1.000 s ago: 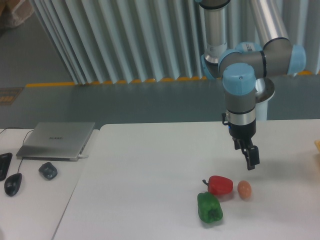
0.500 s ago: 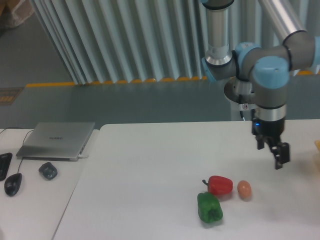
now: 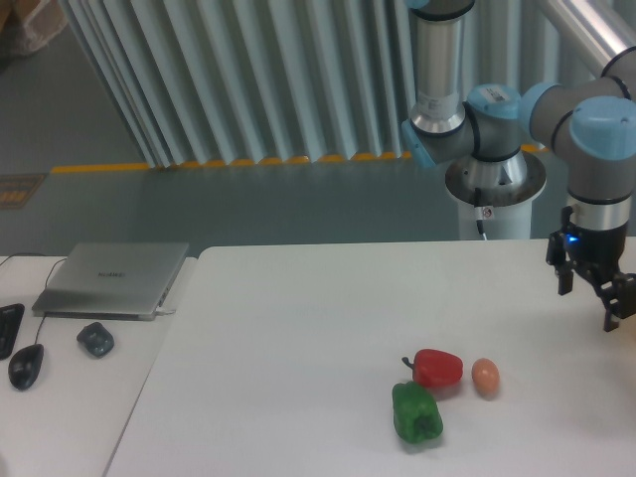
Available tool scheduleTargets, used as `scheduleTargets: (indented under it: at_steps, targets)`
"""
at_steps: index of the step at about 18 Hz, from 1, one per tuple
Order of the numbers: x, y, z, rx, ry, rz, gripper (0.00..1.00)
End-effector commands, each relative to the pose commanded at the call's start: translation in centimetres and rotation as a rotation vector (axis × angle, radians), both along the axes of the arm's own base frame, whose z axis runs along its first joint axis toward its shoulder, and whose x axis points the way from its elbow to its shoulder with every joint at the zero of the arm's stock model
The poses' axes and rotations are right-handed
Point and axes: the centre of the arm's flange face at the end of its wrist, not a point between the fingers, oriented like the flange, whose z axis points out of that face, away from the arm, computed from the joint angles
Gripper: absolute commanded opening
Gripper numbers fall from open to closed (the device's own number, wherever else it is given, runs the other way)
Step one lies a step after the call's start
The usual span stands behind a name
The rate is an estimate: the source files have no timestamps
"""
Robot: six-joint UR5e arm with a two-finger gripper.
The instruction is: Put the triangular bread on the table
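Triangular bread is not visible at this moment; the far 3 o'clock edge, where a sliver of yellow showed in the earlier pictures, is now covered by the hand [image 3: 618, 310] and the frame border, so I cannot place it more exactly than "off that side".

What has changed is the arm's position. A second ago the hand hung above the egg [image 3: 485, 377] near the middle of the bench [image 3: 298, 338]; half a second ago it was partway over; now it sits hard against the 3 o'clock edge, well above the white surface. That sweep reads as an approach to the bread (the only task item that lies in that direction), so the task looks to be in its reach phase, with nothing picked up yet.

The fingers are wide open, though they are dark, small and partly cut off by the frame. Nothing shows between them.

Untouched in all three pictures are the red pepper [image 3: 437, 368], the green pepper [image 3: 416, 412] just at its 7 o'clock, and the egg at its 3 o'clock. The laptop [image 3: 114, 278] stays at 9 o'clock on the adjoining desk.
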Motion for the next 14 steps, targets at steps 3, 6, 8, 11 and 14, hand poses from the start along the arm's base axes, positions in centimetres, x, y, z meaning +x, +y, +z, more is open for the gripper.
scheduleTargets:
  at_steps: [3, 6, 8, 11, 14]
  targets:
    - [-1.4, -1.3, -0.3, -0.006, -0.003, 0.027, 1.00]
    - [-2.6, -2.6, -0.4, -0.011, -0.001, 0.016, 1.00]
    - [-3.6, -3.9, -0.7, -0.018, 0.001, -0.009, 1.00]
    - [-5.9, -6.8, -0.9, -0.039, 0.020, -0.189, 1.00]
    - [-8.0, -9.2, -2.2, -0.063, 0.018, -0.317, 1.00]
